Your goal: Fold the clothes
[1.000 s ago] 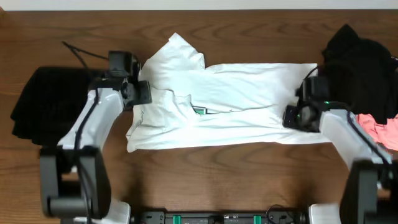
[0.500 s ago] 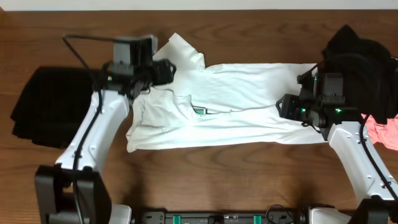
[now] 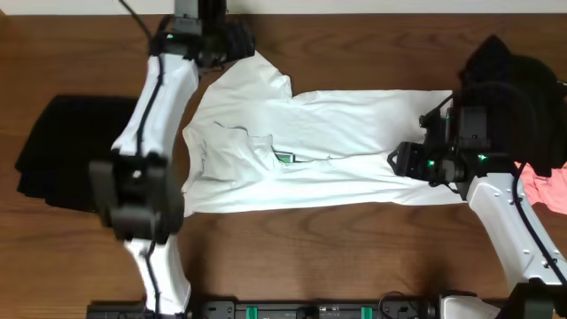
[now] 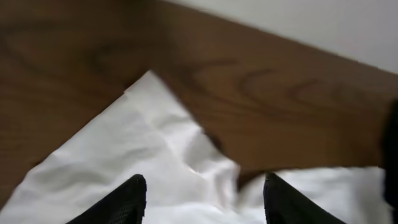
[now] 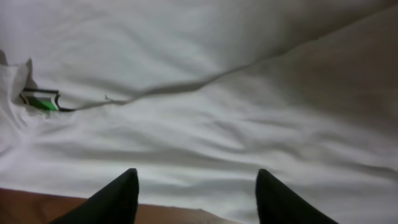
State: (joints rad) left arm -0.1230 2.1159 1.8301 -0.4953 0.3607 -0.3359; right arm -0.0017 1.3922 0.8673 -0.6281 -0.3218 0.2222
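The white T-shirt (image 3: 310,151) lies partly folded across the middle of the table, a bit of green print (image 3: 285,158) showing at a fold. My left gripper (image 3: 241,40) is open and empty at the far edge, over the shirt's upper left corner (image 4: 149,84). My right gripper (image 3: 396,161) is open and empty above the shirt's right part, near its front hem (image 5: 186,186). The green print also shows in the right wrist view (image 5: 42,101). A black garment (image 3: 62,146) lies at the left, another black one (image 3: 514,89) at the right with a pink one (image 3: 545,186).
The wooden table (image 3: 292,257) shows bare in front of the shirt. A pale wall edge (image 4: 323,25) runs behind the table's far edge. The two arm bases stand at the front edge.
My left arm has swung away from the shirt's left side up to the far corner. My right gripper has shifted slightly left over the shirt. The shirt's left part lies as before.
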